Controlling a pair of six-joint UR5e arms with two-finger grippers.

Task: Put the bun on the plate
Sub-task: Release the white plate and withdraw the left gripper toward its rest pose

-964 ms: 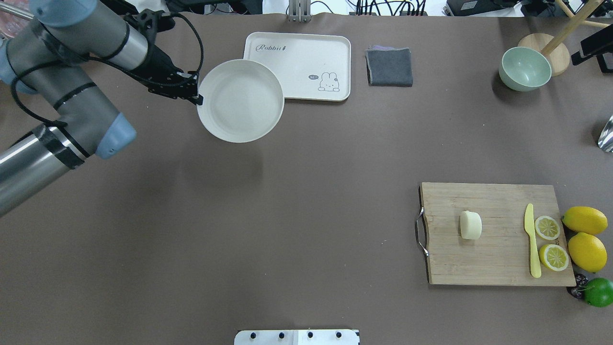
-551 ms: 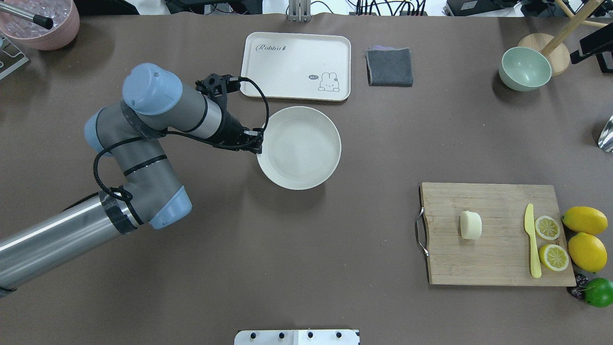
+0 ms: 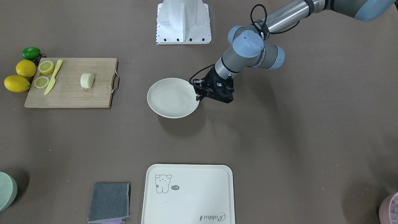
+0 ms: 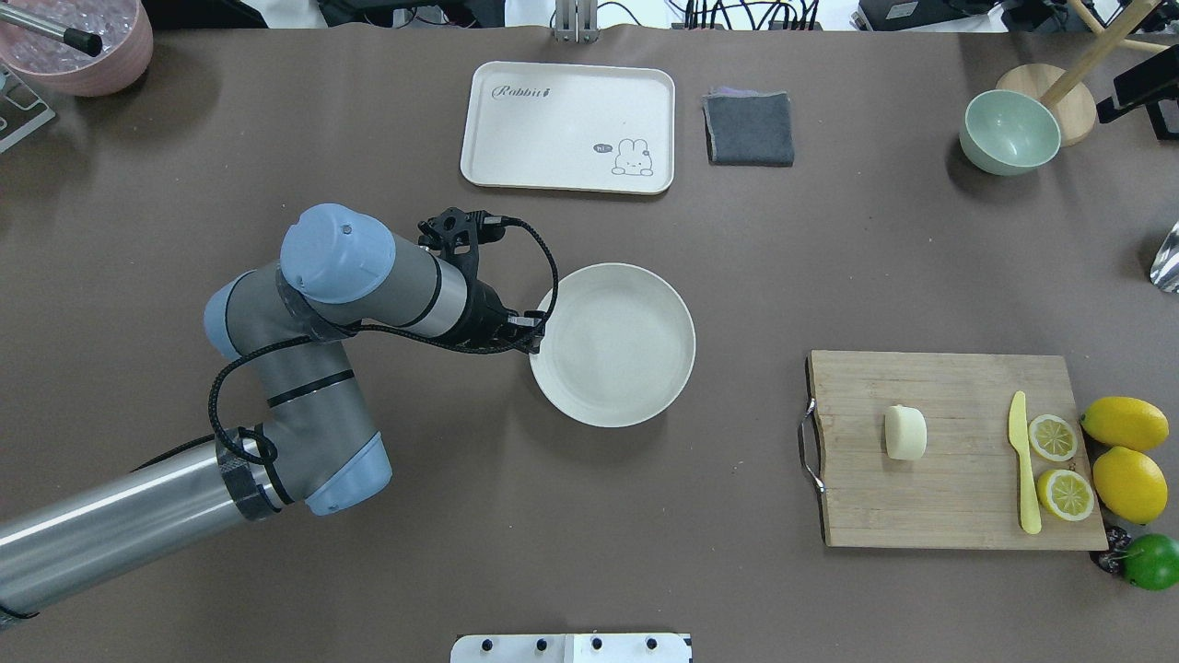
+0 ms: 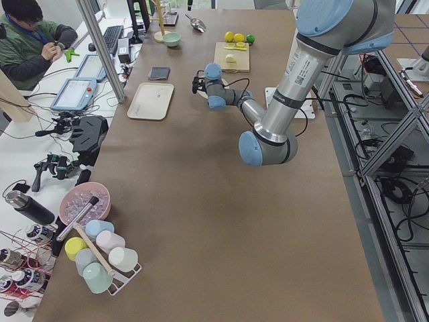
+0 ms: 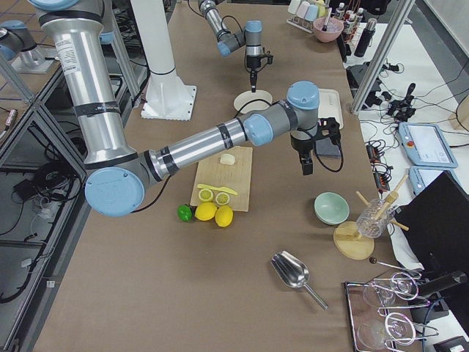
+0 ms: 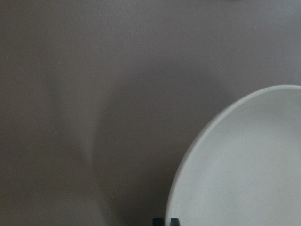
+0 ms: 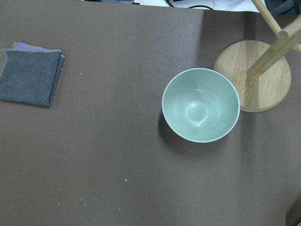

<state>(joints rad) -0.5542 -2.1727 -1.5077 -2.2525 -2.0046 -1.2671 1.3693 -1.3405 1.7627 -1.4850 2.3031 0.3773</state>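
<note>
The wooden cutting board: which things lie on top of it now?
On the cutting board lie the bun, a yellow knife and two lemon halves. The whole lemons sit beside it, off the board. Anything beneath the board is hidden.

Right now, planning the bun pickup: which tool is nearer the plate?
Left. The left tool grips the plate by its rim; the right tool hangs far off, near the green bowl.

wooden cutting board lay at lower right, with a yellow knife and two lemon halves on its right end. two whole lemons and a lime sat just beside it. rabbit tray and folded grey cloth sat top centre, a green bowl upper right.
</note>
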